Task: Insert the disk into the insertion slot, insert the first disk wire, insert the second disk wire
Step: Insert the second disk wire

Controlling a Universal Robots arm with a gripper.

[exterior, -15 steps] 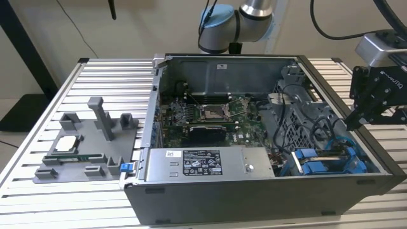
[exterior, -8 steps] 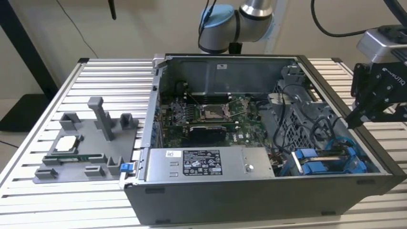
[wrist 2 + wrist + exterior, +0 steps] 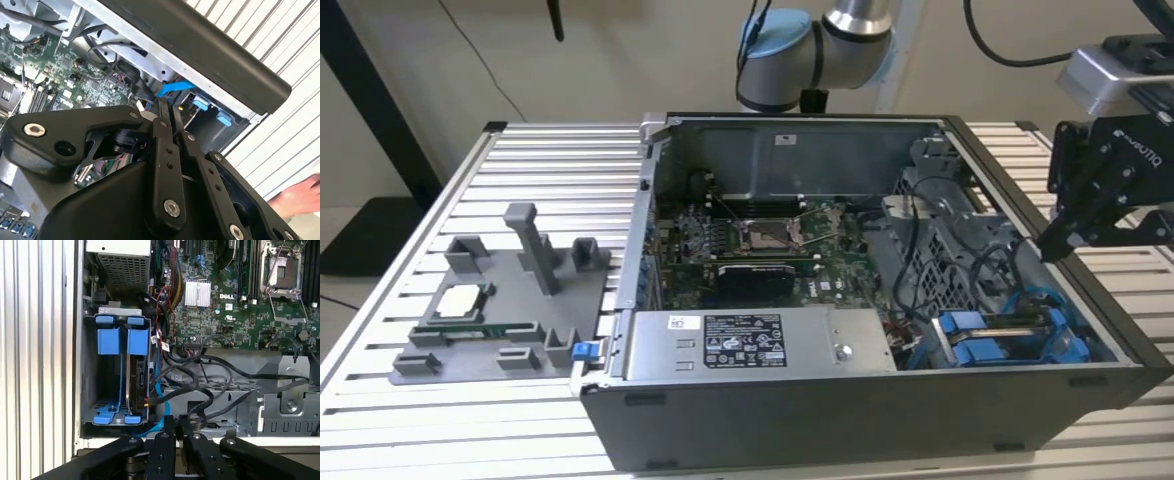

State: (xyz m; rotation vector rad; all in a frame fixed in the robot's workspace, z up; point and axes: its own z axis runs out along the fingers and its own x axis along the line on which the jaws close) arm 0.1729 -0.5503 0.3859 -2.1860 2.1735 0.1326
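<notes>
The disk [image 3: 136, 384] stands on edge in one slot of the insertion bay [image 3: 90, 390], under a bright blue carrier tab [image 3: 137, 341]. The slot beside it holds another blue carrier [image 3: 108, 341]. A blue wire [image 3: 159, 390] and a black wire [image 3: 152, 401] reach the disk's end; I cannot tell how firmly they sit. In the exterior view the bay's blue carriers [image 3: 983, 350] lie at the case's near right corner. My gripper [image 3: 1054, 245] hangs above the case's right wall, shut on a black cable, and its fingers [image 3: 167, 426] point at the bay. Its tips [image 3: 161, 107] also appear in the second wrist view.
The open computer case [image 3: 854, 420] lies on a slatted table [image 3: 534, 160], with the motherboard [image 3: 761, 245] and power supply [image 3: 747, 345] inside. Loose black cables [image 3: 220, 370] cross beside the bay. A grey fixture [image 3: 507, 300] sits on the exterior view's left. A person's hand [image 3: 300, 197] is near the table.
</notes>
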